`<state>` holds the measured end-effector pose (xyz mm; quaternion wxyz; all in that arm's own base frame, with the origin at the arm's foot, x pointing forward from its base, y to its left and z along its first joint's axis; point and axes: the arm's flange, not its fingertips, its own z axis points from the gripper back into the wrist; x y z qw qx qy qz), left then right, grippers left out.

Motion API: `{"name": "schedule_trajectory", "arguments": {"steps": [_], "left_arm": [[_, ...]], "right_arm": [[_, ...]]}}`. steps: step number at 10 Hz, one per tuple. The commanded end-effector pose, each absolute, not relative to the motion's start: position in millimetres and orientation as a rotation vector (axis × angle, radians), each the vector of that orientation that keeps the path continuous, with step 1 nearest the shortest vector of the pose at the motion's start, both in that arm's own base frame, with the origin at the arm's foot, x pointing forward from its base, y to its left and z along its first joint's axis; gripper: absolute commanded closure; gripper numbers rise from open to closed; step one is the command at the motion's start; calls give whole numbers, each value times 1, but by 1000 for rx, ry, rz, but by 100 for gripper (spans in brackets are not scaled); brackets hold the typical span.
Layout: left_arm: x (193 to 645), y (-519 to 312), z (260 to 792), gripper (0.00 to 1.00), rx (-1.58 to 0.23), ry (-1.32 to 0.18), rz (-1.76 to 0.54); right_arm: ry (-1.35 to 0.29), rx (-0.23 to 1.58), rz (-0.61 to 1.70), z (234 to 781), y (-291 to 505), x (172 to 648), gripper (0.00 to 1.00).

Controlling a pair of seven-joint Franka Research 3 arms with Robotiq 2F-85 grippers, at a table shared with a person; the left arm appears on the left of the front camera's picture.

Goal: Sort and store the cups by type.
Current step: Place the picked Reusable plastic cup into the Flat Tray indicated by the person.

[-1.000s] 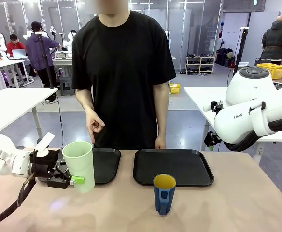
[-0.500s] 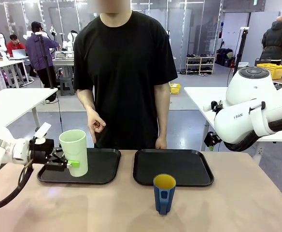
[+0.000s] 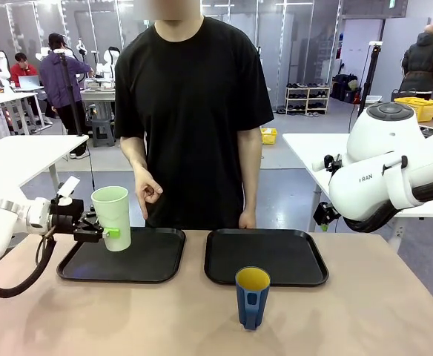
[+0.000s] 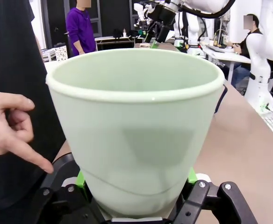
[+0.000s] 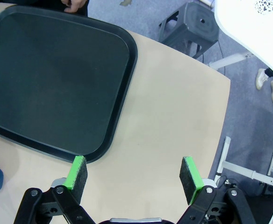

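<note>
Tumbler [image 3: 111, 215] is gripped upright by the left gripper [image 3: 110, 235] at the far left corner of the left tray [image 3: 157, 256]; the right gripper [image 5: 134, 180] is held open.

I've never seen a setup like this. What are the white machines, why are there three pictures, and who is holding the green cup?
The white machines are two robot arms, each ending in a two-finger gripper. The wide picture looks across the table at a person; the other two come from cameras on the arms' wrists. The left gripper is shut on a pale green tumbler, holding it upright over the left black tray. The person's hand points down beside it. A blue mug with yellow inside stands in front of the right black tray. The right gripper is open and holds nothing.
</note>
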<state>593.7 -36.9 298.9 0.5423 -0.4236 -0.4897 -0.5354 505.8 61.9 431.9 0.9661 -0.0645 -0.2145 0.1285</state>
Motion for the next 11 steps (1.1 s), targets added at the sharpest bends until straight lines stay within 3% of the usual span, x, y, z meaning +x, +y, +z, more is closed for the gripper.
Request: {"name": "schedule_trajectory", "arguments": {"steps": [1, 6, 11], "left_arm": [[600, -34, 303, 17, -1061, -1155, -1268], [594, -37, 299, 17, -1006, -1163, -1271], [623, -22, 277, 17, -1054, -1150, -1297]], "right_arm": [[-442, -130, 262, 431, 62, 505, 0], [-442, -130, 262, 431, 62, 505, 0], [-442, -130, 262, 431, 62, 505, 0]]}}
